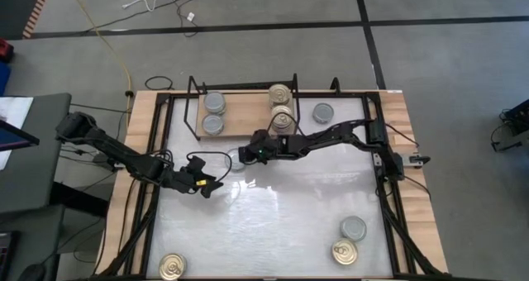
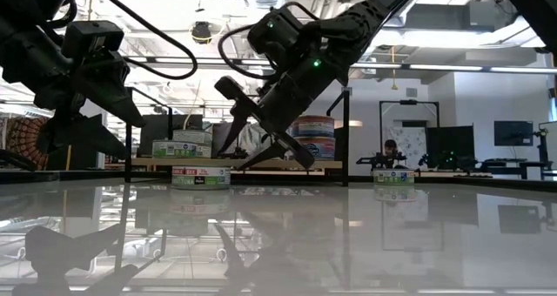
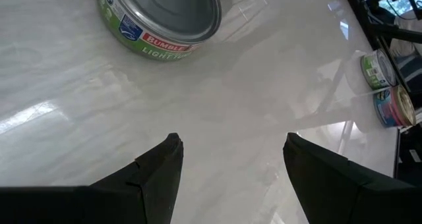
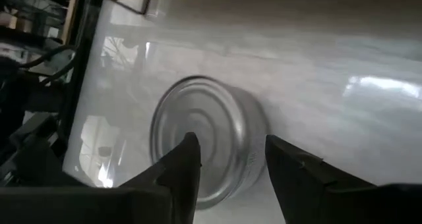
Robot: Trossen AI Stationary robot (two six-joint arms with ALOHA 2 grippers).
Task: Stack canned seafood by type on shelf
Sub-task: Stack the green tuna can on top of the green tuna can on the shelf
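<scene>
1. The right gripper [image 1: 245, 157] hangs over a silver-topped can [image 4: 201, 148] on the white tabletop [image 1: 273, 215], just in front of the shelf [image 1: 248, 116]. Its fingers stand apart above the can; no grip on it shows.
2. The left gripper [image 1: 208, 184] waits nearby, fingers apart, holding nothing.
3. The shelf carries two silver-topped cans [image 1: 214, 102] at one end and gold-topped cans [image 1: 280, 93] near the other.
4. Loose cans [image 1: 353, 227] lie elsewhere on the tabletop.
</scene>
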